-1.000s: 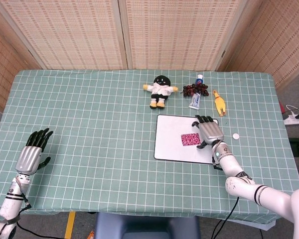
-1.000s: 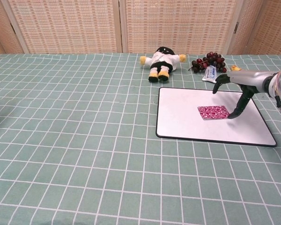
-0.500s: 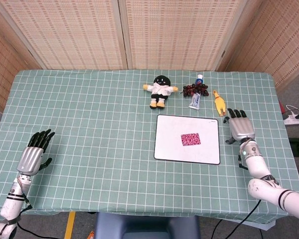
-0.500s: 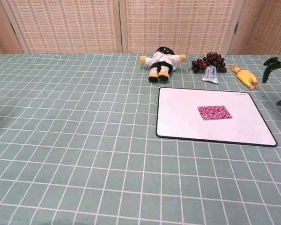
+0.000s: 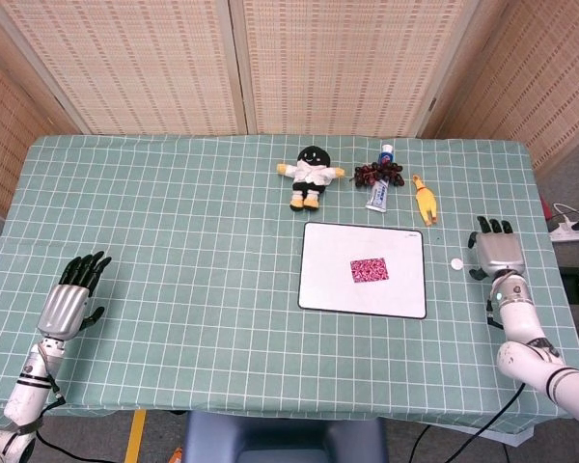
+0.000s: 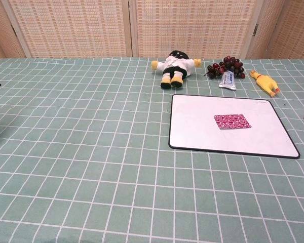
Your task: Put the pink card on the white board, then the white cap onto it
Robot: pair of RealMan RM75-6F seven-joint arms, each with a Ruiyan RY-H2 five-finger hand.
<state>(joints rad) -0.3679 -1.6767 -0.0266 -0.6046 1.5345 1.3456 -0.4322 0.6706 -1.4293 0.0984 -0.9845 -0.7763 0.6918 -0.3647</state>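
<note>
I've got the pink card (image 5: 370, 270) lying on the white board (image 5: 328, 289); the white cap (image 5: 456, 263) sits just off the board's right edge, ungrasped, beside my empty, spread right hand (image 5: 499, 257).

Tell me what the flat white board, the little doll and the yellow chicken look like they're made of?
The white board looks like smooth, stiff plastic or coated sheet with a thin dark rim, lying flat. The doll seems to be soft stuffed fabric: rounded limbs, matte surface. The yellow chicken looks like rubber or soft plastic, with a slightly glossy, moulded shape. These are guesses from appearance only.
</note>
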